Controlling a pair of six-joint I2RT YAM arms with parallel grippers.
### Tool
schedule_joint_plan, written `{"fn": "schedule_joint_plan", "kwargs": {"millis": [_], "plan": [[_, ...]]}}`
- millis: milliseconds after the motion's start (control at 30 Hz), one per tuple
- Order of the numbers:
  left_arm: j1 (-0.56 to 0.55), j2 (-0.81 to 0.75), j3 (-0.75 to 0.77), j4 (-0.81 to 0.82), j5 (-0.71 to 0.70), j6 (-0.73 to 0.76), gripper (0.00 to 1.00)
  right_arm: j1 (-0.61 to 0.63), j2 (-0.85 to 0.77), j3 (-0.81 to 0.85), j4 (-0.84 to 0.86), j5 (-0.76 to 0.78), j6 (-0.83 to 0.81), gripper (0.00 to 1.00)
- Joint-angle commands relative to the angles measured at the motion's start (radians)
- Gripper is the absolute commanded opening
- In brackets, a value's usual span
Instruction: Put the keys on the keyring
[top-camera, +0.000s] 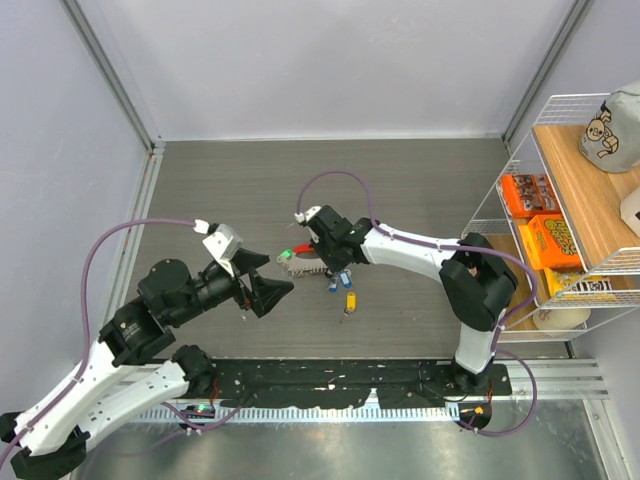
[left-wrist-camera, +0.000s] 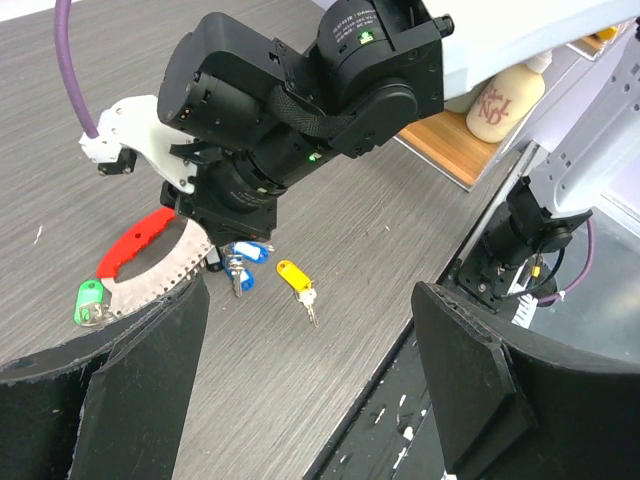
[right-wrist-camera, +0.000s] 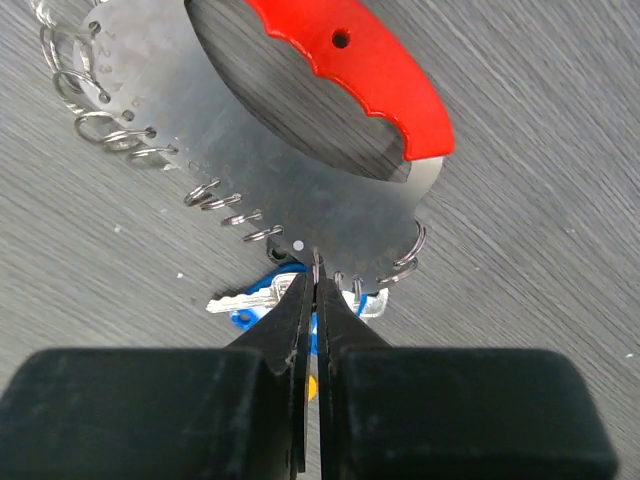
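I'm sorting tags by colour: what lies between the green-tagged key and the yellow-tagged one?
Blue-tagged keys, beside the ring that the right gripper pinches at the edge of the metal plate; the left wrist view shows them.

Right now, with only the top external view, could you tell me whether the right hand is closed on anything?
Observer: No, but the right wrist view shows the right hand shut on one thin ring at the toothed edge of the metal plate.
Operator: Are there other rings on it?
Observer: Several spare rings hang in holes along that edge.
Operator: And the blue-tagged keys?
Observer: The blue-tagged keys lie just under that edge, beside the fingertips.
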Motion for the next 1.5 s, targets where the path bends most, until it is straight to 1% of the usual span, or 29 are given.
{"fn": "schedule_joint_plan", "kwargs": {"millis": [0, 67, 300, 500, 700, 833, 967, 1000, 1067, 1100, 1167, 1233, 1300, 1367, 1433, 1467], "plan": [[0.004, 0.031, 0.007, 0.052, 0.013, 0.003, 0.89, -0.003, -0.034, -0.009, 0.061, 0.055, -0.034, 0.06], [0.004, 0.041, 0.010, 0.055, 0.016, 0.006, 0.89, -0.004, -0.014, 0.008, 0.040, 0.047, -0.048, 0.05], [0.004, 0.047, 0.000, 0.061, 0.037, -0.009, 0.89, -0.006, 0.111, 0.115, -0.116, 0.040, -0.132, 0.06], [0.004, 0.053, -0.013, 0.067, 0.062, -0.016, 0.89, -0.006, 0.179, 0.166, -0.184, -0.065, -0.174, 0.05], [0.004, 0.062, -0.017, 0.070, 0.077, -0.017, 0.88, -0.006, 0.231, 0.247, -0.244, -0.103, -0.198, 0.06], [0.004, 0.064, -0.013, 0.073, 0.080, -0.011, 0.89, -0.006, 0.266, 0.321, -0.290, -0.088, -0.206, 0.05], [0.004, 0.068, -0.010, 0.072, 0.089, -0.008, 0.89, -0.006, 0.268, 0.351, -0.304, -0.085, -0.200, 0.21], [0.004, 0.070, -0.011, 0.072, 0.089, -0.006, 0.89, -0.006, 0.253, 0.342, -0.295, -0.082, -0.194, 0.26], [0.002, 0.070, -0.013, 0.076, 0.089, -0.005, 0.89, -0.004, 0.222, 0.319, -0.275, -0.085, -0.186, 0.34], [0.004, 0.071, -0.014, 0.076, 0.091, -0.005, 0.89, -0.004, 0.201, 0.310, -0.266, -0.083, -0.182, 0.36], [0.004, 0.074, -0.011, 0.084, 0.095, -0.003, 0.89, -0.003, 0.161, 0.276, -0.243, -0.083, -0.166, 0.45], [0.004, 0.077, -0.011, 0.087, 0.102, -0.003, 0.89, 0.000, 0.121, 0.240, -0.218, -0.065, -0.149, 0.49], [0.004, 0.082, -0.013, 0.090, 0.108, -0.002, 0.89, -0.001, 0.076, 0.194, -0.186, -0.043, -0.128, 0.50], [0.004, 0.085, -0.013, 0.090, 0.111, -0.003, 0.89, 0.000, 0.020, 0.137, -0.119, -0.026, -0.105, 0.51], [0.004, 0.087, -0.013, 0.092, 0.111, -0.003, 0.89, 0.005, -0.057, 0.060, -0.045, -0.014, -0.082, 0.51], [0.004, 0.085, -0.013, 0.095, 0.112, -0.003, 0.89, 0.009, -0.082, -0.007, -0.019, -0.020, -0.083, 0.51]]}}
